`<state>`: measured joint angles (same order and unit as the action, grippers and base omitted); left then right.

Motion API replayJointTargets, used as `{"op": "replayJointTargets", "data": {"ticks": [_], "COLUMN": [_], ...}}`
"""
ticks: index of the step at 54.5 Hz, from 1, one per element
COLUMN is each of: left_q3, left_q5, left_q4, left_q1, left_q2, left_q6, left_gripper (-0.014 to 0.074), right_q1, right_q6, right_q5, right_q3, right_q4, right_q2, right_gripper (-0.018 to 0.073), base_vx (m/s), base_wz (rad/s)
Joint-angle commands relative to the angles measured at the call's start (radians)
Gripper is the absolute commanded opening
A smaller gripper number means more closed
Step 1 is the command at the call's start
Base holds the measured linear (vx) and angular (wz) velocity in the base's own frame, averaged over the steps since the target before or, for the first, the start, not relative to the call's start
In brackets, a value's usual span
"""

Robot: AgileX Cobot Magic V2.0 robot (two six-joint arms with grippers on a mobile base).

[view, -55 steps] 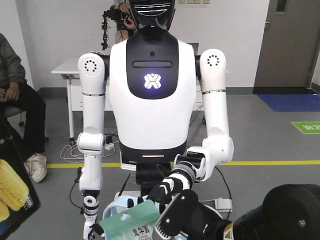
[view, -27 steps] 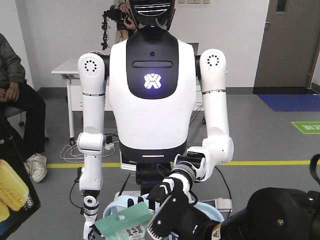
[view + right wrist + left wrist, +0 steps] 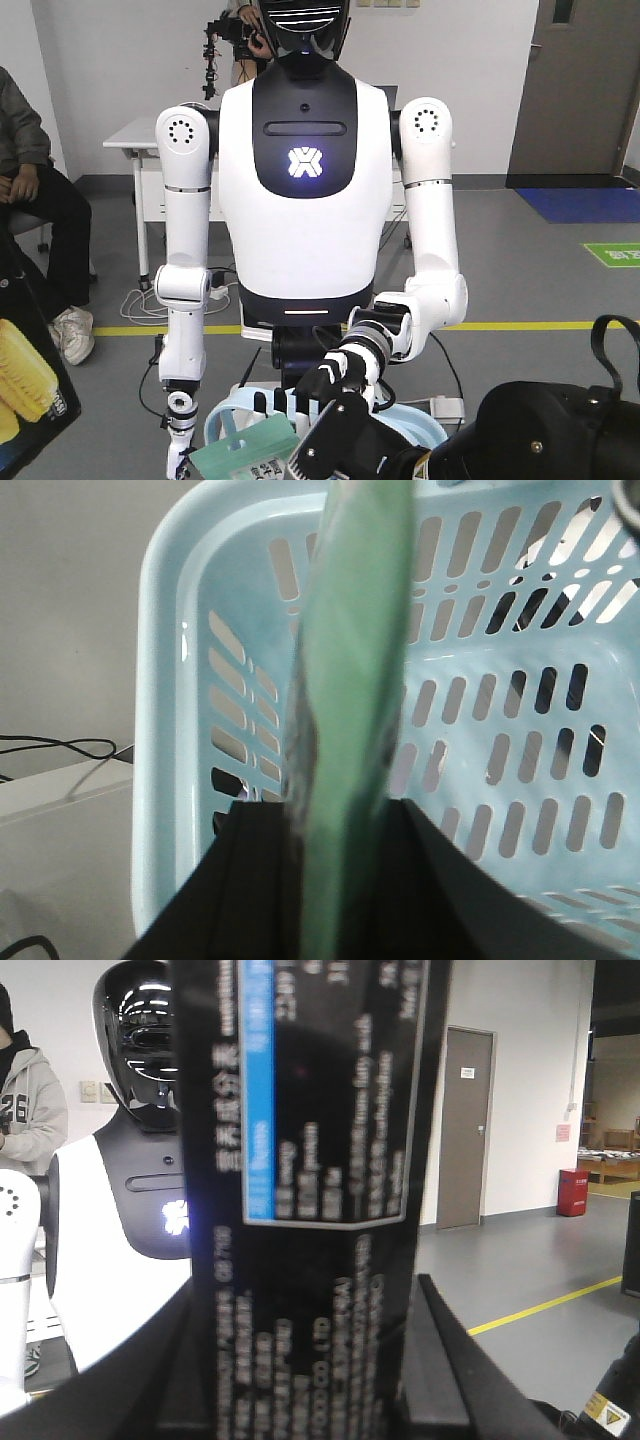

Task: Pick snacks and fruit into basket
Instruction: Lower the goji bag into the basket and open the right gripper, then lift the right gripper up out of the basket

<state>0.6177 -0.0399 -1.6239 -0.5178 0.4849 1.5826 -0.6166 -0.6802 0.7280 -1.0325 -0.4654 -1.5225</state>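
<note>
Two snacks are in hand at once, so the order of release matters. At the far left, the long black box [image 3: 28,385] stands upright, clamped between the fingers of the left pincer [image 3: 312,1380]. It sits apart from the basket and can wait its turn. Toward the middle, the mint-green pouch [image 3: 246,452] hangs edge-on, pinched by the right pincer [image 3: 335,870] above the light blue basket [image 3: 165,700]. It seems closer to one side wall than to the centre. The step in hand looks like dropping this pouch in. To do it well, I would lower the pouch until its bottom edge is below the rim. Then I would nudge it a little toward the middle so it cannot catch on the wall, spread the fingers and lift straight up. A white humanoid [image 3: 300,200] stands just behind the basket with its hand [image 3: 340,375] close to it, so the withdrawal should go upward, not sideways.
</note>
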Motion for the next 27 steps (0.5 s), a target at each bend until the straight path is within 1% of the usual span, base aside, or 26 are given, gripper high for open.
{"op": "replayJointTargets", "data": {"ticks": [1, 7, 8, 20, 27], "left_q3": [0.033, 0.033, 0.033, 0.033, 0.033], "left_q5": [-0.006, -0.006, -0.006, -0.006, -0.006], "left_q4": [-0.003, -0.003, -0.003, -0.003, -0.003], "left_q1": [-0.002, -0.002, -0.002, -0.002, -0.002], "left_q2": [0.003, 0.003, 0.003, 0.003, 0.003], "left_q6": [-0.004, -0.004, -0.004, -0.004, -0.004], "left_gripper": [-0.0007, -0.0007, -0.0007, -0.0007, -0.0007], "right_q1": [0.003, 0.003, 0.003, 0.003, 0.003], "right_q6": [-0.014, -0.014, -0.014, -0.014, -0.014], "right_q5": [-0.042, -0.042, -0.042, -0.041, -0.038], "right_q3": [-0.031, -0.031, -0.031, -0.031, -0.031], "right_q4": [-0.025, -0.025, -0.025, -0.025, -0.025], "right_q2": [0.034, 0.034, 0.034, 0.034, 0.034], "right_gripper": [0.0085, 0.0136, 0.0206, 0.0368, 0.0440], "base_vx": [0.00, 0.00, 0.00, 0.00, 0.00], "base_wz": [0.00, 0.00, 0.00, 0.00, 0.00]}}
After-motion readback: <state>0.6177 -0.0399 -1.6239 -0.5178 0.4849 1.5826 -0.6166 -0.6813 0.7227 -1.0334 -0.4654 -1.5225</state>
